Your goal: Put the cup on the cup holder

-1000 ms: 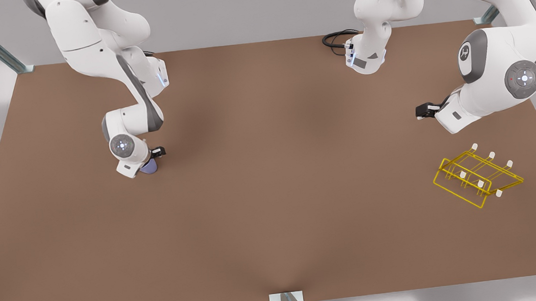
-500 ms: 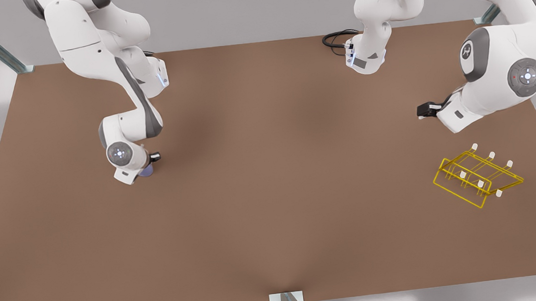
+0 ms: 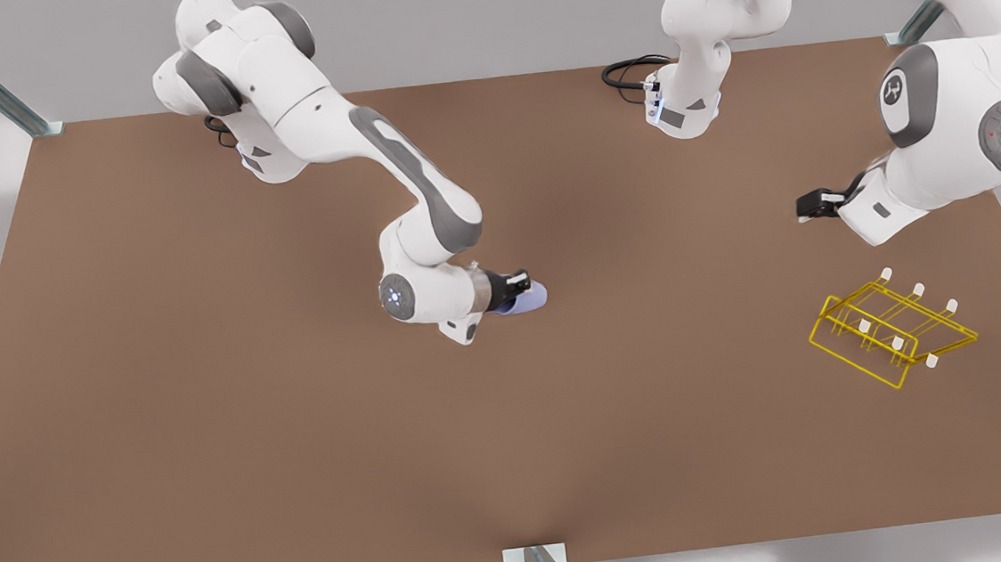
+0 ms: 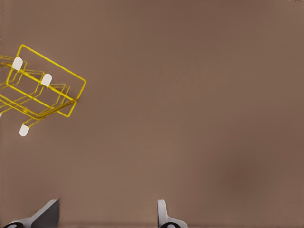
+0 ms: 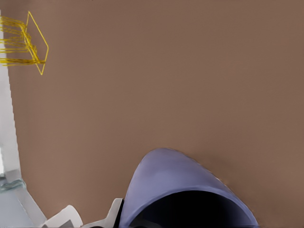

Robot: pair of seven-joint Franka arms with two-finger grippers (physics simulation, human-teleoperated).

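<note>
1. The cup (image 3: 527, 298), a small lavender-blue tumbler with no handle, is held above the brown table (image 3: 208, 429) near its middle, well apart from the cup holder (image 3: 893, 330) and towards the front view's left of it; in the right wrist view the cup (image 5: 180, 183) shows a smooth wall and a dark open mouth.
2. The right gripper (image 3: 514, 287) is closed on the cup, its fingers pinching the wall near the rim.
3. Judged by its look, the cup is light, stiff and smooth, so it may slip or twist in a pinch; a grip across the rim wall seems the soundest hold.
4. The cup holder is a yellow thin-wire rack with slanted cream-capped prongs; it looks light enough to shift if nudged.
5. The left gripper (image 3: 807, 206) waits just beyond the cup holder, spread open and empty; its fingertips (image 4: 162, 213) stand apart.
</note>
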